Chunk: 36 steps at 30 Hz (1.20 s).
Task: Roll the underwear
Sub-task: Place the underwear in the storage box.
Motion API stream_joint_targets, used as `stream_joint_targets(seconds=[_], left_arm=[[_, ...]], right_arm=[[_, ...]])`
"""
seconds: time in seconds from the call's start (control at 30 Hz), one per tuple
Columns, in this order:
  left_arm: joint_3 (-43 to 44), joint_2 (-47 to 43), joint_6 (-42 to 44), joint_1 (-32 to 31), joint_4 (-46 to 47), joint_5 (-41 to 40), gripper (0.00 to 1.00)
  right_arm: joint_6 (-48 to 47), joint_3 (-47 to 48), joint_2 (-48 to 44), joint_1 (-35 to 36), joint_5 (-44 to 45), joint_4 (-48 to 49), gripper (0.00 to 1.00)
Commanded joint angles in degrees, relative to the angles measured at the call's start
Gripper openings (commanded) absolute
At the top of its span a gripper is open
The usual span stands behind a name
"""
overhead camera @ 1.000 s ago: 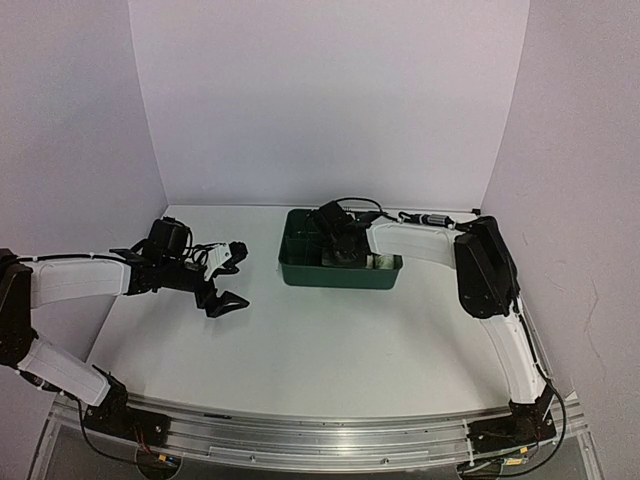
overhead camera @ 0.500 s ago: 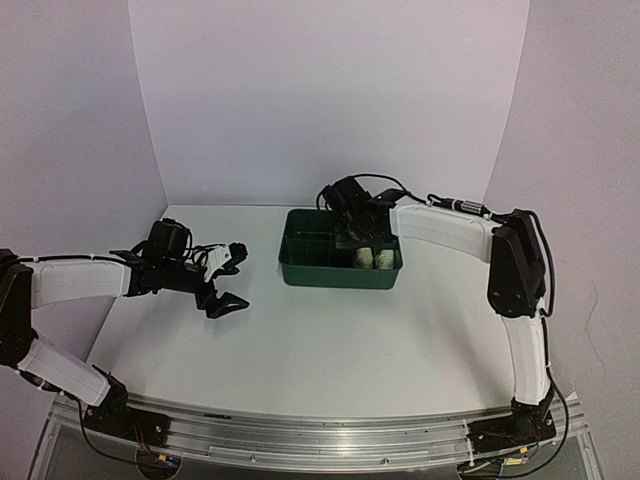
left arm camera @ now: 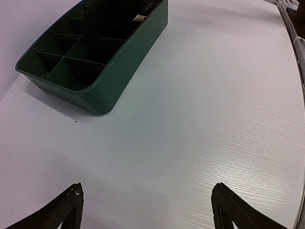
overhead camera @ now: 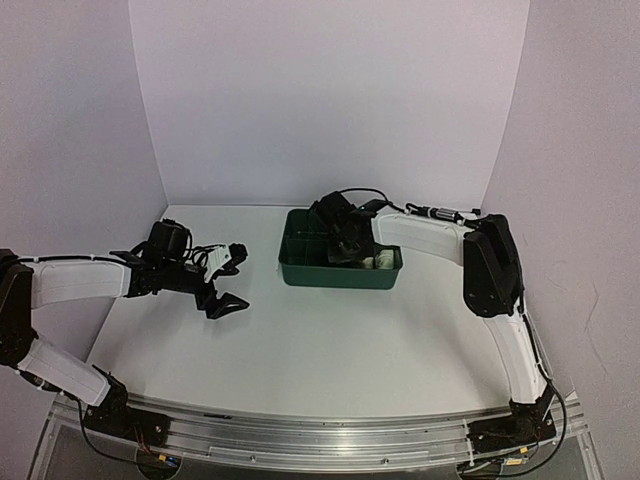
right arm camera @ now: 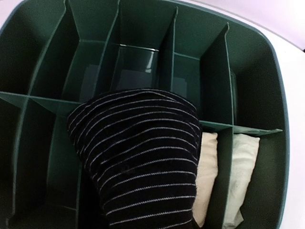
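Right wrist view: black striped underwear point(right arm camera: 143, 162) is being shown bunched close under the camera, hanging over the dividers in the middle of the green tray point(right arm camera: 279, 100). It is being gripped by the right gripper point(overhead camera: 346, 250), whose fingers are being hidden by the cloth; the jaws are being kept partly closed on the bundle. Just to its right, cream underwear point(right arm camera: 208, 176) is being kept rolled in a compartment of the lower row, its left edge being touched or overlapped by the black cloth. Pale mint-white underwear point(right arm camera: 243, 171) is being kept rolled in the end compartment beside that, with a divider between the two.

Compared with half a second ago, the right gripper is being brought lower over the tray, and the two pale rolls are now being partly covered by it in the top view.

Well apart to the left, the left gripper point(overhead camera: 232, 277) is being held wide open above the white table point(overhead camera: 330, 340), with nothing between its fingers; its pose is being kept unchanged.
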Motion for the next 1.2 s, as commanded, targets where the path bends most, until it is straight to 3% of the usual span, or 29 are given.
stream_joint_targets(seconds=[0.0, 0.33, 0.47, 0.53, 0.6, 0.7, 1.07, 1.17], left_arm=[[-0.6, -1.6, 0.0, 0.0, 1.7, -0.2, 0.93], [-0.7, -1.5, 0.1, 0.0, 1.6, -0.5, 0.93], [-1.1, -1.7, 0.3, 0.0, 1.5, -0.8, 0.93], [-1.3, -1.7, 0.3, 0.0, 1.7, -0.6, 0.93], [-1.4, -1.6, 0.2, 0.0, 1.9, -0.5, 0.93], [-1.4, -1.5, 0.3, 0.0, 2.2, -0.4, 0.93], [-1.3, -1.2, 1.0, 0.0, 2.4, -0.5, 0.93], [-1.4, -1.4, 1.2, 0.0, 2.3, -0.6, 0.93]], right_arm=[[2.2, 4.9, 1.6, 0.0, -1.4, -0.2, 0.00], [12.7, 1.7, 5.1, -0.9, -1.8, -0.4, 0.00], [12.4, 1.0, 5.0, -0.9, -2.6, -0.4, 0.02], [10.8, 1.2, 4.6, -0.9, -3.1, -0.4, 0.12], [8.4, 1.7, 3.9, -0.9, -4.2, -0.4, 0.28], [4.8, 1.9, 2.7, -0.8, -5.7, -0.5, 0.40], [-1.0, 1.8, -2.5, -0.8, -8.4, -0.4, 0.54], [-1.8, 1.7, -4.5, -0.8, -9.2, -0.5, 0.71]])
